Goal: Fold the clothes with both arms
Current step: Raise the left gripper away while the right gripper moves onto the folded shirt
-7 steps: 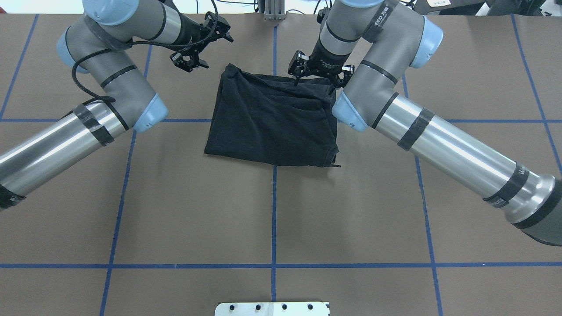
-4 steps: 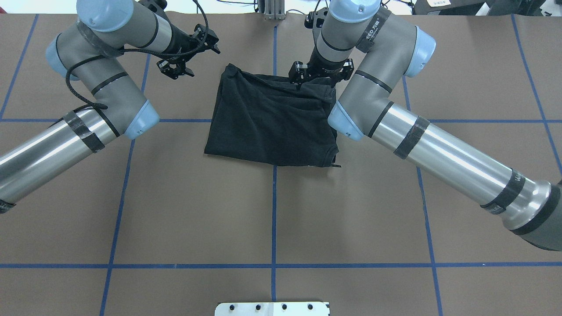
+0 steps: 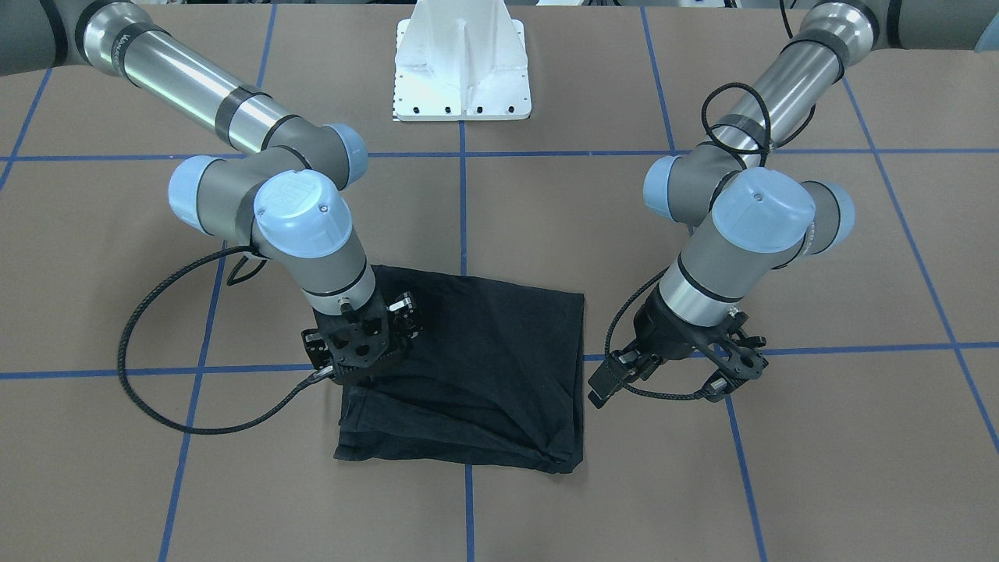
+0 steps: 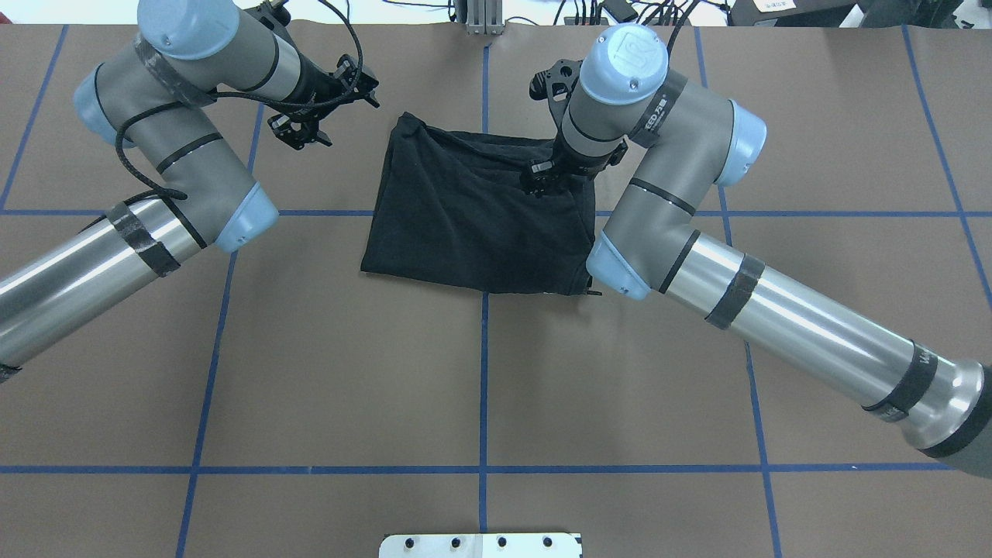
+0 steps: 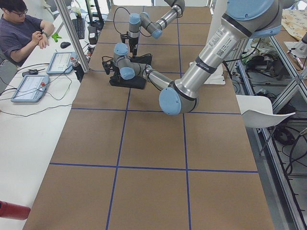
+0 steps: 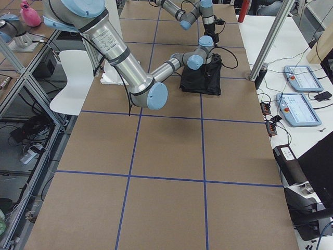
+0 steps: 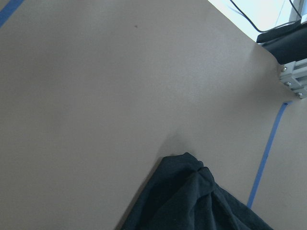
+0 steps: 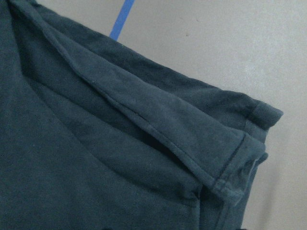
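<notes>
The black short-sleeved cotton T-shirt [image 4: 473, 225] lies near the far middle of the brown table [image 4: 325, 372], which is marked with blue tape lines [image 4: 483, 387]. It is folded to a rough rectangle with the plain side up, and no logo shows.

The right gripper [image 4: 545, 177] hovers over the far right part of the cloth, I think in order to press or take the loose upper layer there. Its jaws are open and pinch nothing yet. The left gripper [image 3: 667, 378] hangs just beside the shirt's far left corner [image 7: 189, 182], apart from it. Its jaws are spread and empty, probably to keep out of the way.

The fabric is matte and soft, with slack wrinkles. The right wrist view shows several layers with stitched hems [image 8: 230, 158], stepped one over another. The far left corner is bunched into a small peak.
</notes>
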`<action>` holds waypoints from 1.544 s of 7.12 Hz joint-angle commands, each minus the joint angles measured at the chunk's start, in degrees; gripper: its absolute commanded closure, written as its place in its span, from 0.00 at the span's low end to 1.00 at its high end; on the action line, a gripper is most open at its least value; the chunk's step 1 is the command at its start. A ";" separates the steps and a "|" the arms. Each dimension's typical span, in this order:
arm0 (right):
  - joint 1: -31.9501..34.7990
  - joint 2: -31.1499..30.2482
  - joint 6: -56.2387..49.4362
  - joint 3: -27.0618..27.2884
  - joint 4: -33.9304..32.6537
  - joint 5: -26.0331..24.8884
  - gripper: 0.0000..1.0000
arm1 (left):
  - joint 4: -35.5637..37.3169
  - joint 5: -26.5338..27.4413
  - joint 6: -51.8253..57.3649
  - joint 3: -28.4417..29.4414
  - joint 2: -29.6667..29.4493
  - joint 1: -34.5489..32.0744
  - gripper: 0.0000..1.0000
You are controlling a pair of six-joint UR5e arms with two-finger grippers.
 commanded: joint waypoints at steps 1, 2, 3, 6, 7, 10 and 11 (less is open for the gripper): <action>-1.88 -0.56 -1.45 0.14 -0.02 -2.34 0.41 | 0.16 -0.10 0.01 -0.02 0.16 0.05 0.00; -1.97 -0.39 -2.84 -0.39 -0.02 -2.52 0.43 | 0.16 -0.10 -0.08 0.07 0.33 0.05 0.00; -1.97 -0.30 -3.81 -0.48 0.07 -3.47 0.43 | 0.16 -0.10 -0.08 -0.02 0.60 0.14 0.00; -0.57 0.23 -3.65 -2.58 -0.02 -4.18 0.45 | 0.07 -0.01 -0.08 -0.02 0.69 0.14 0.00; -0.65 0.40 -3.47 -2.68 -0.11 -4.62 0.46 | 0.07 -0.01 -0.08 -0.02 0.86 0.14 0.00; -1.27 1.37 -2.94 -4.34 -0.02 -4.71 0.50 | 0.07 -0.01 -0.08 -0.02 1.04 0.14 0.00; -1.44 1.55 -2.86 -4.35 -0.02 -4.71 0.51 | 0.07 -0.01 -0.08 -0.02 1.13 0.14 0.00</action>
